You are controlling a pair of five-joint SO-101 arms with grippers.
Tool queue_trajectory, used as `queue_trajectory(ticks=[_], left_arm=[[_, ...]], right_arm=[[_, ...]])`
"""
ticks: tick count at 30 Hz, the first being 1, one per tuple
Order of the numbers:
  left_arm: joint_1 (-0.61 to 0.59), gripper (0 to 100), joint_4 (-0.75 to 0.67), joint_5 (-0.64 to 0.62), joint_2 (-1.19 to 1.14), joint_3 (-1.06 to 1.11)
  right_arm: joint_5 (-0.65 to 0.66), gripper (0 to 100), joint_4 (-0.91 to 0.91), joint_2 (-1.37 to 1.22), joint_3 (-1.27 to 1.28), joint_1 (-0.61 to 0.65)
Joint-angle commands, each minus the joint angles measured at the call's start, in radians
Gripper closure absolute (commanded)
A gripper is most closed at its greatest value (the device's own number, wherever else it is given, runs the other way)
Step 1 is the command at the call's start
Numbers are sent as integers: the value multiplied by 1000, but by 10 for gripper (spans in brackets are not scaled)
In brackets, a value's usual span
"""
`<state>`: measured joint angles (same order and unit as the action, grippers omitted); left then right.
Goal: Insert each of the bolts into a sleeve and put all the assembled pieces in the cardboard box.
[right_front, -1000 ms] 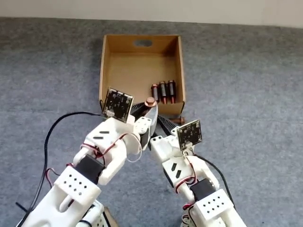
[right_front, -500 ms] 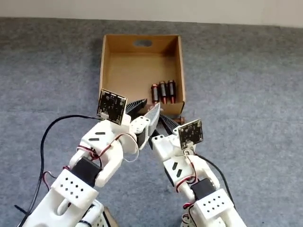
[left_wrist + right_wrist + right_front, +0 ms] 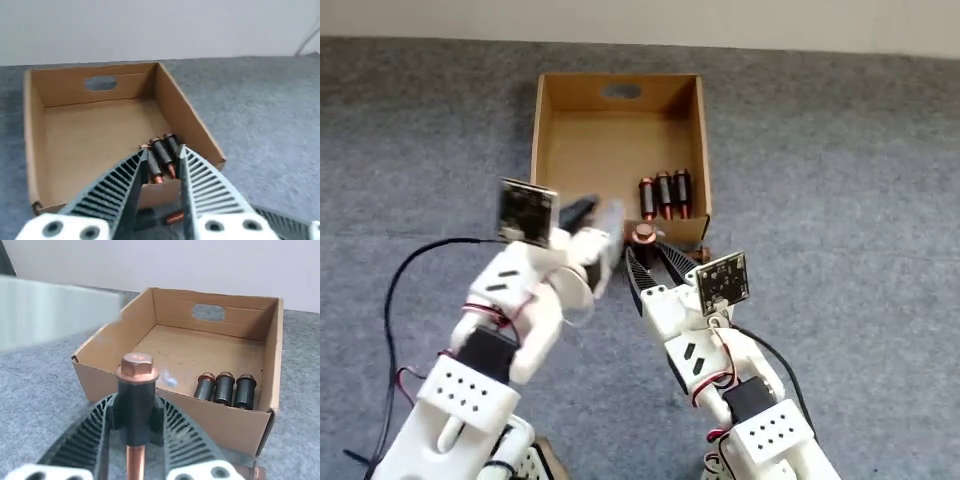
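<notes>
My right gripper (image 3: 645, 252) is shut on a dark sleeve (image 3: 135, 410) held upright just in front of the cardboard box (image 3: 535, 150). A copper bolt (image 3: 137, 367) sits in the sleeve, its hex head on top and its shank sticking out below. My left gripper (image 3: 592, 216) hangs open and empty over the box's near wall, just left of the held piece. Three assembled pieces (image 3: 665, 195) lie side by side in the box's near right corner; they also show between my left fingers (image 3: 161, 150) and in the right wrist view (image 3: 225, 387).
A loose copper bolt (image 3: 705, 256) lies on the grey carpet just outside the box's near wall, below my grippers (image 3: 175, 217). The box's back wall (image 3: 240, 315) has a handle hole, and most of its floor (image 3: 95, 135) is bare.
My left gripper let go of the bolt and drew back to the left, away from the right gripper. The right gripper kept still with the sleeve, which now carries the bolt.
</notes>
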<state>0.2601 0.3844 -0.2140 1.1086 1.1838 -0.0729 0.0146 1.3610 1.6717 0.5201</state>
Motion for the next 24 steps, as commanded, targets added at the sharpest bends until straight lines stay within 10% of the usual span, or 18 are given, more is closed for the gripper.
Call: queue_trajectory(ticks=[1,17,24], left_arm=[[-117,986,-21,2,21,-8],[-364,989,-25,9,19,102],[-357,989,-25,210,12,154]], right_arm=[[-8,991,-18,16,7,-13],[-8,991,-13,16,8,-15],[-8,991,-15,16,8,-113]])
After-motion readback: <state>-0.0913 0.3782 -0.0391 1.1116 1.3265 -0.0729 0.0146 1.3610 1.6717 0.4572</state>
